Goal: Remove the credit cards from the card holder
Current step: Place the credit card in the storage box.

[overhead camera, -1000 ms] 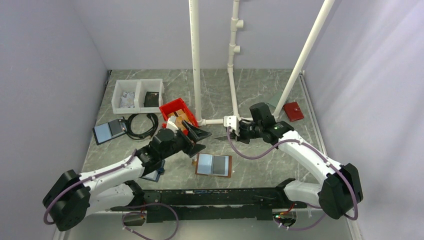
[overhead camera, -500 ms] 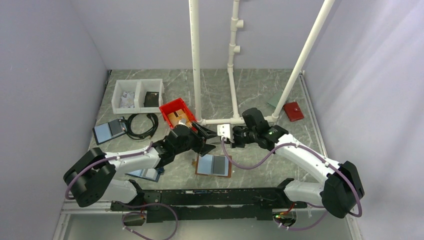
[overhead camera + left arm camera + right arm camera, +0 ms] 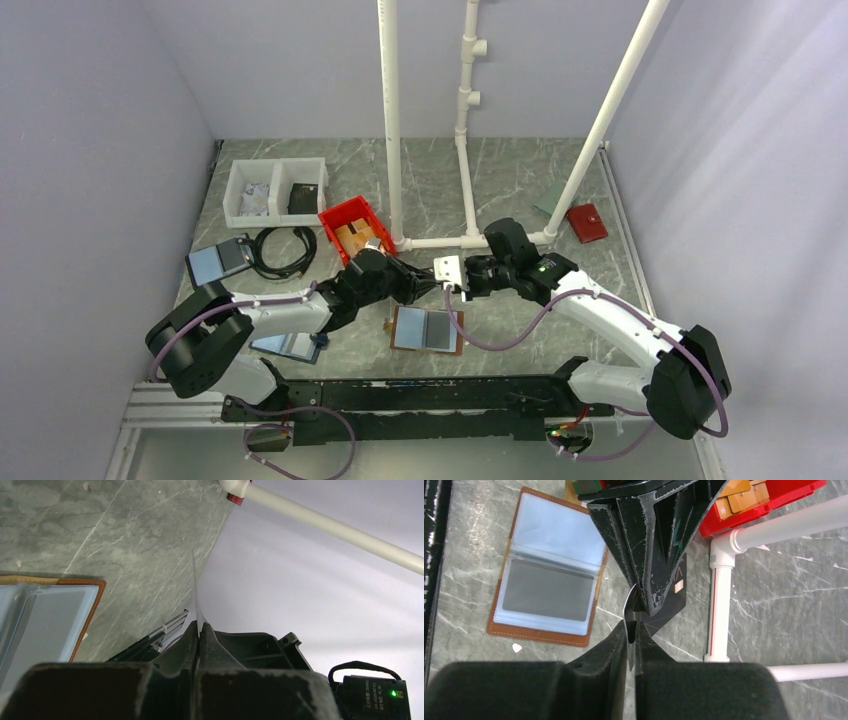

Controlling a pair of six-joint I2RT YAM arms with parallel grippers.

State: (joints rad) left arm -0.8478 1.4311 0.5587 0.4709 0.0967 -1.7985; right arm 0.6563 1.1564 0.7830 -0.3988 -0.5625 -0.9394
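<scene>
The brown card holder (image 3: 427, 329) lies open on the table, one pale blue and one grey panel facing up (image 3: 549, 590). Just above its far edge the two grippers meet tip to tip. My left gripper (image 3: 425, 284) (image 3: 199, 626) is shut on a thin credit card (image 3: 196, 595), seen edge-on. The same card (image 3: 628, 607) runs down between the fingers of my right gripper (image 3: 452, 285) (image 3: 634, 626), whose jaws stand slightly apart around it. A dark card with a gold chip (image 3: 676, 587) shows behind the left fingers; where it rests is hidden.
A red bin (image 3: 350, 215) of tan items sits behind the left gripper, beside a white pipe frame (image 3: 465, 150). A white two-part tray (image 3: 275, 188), black cable (image 3: 285, 250) and two blue-edged folders (image 3: 218, 260) (image 3: 290, 347) lie left. A red wallet (image 3: 587, 222) lies far right.
My left arm reached right and closed on the card that the right gripper carried leftward. The right jaws have parted a little.
</scene>
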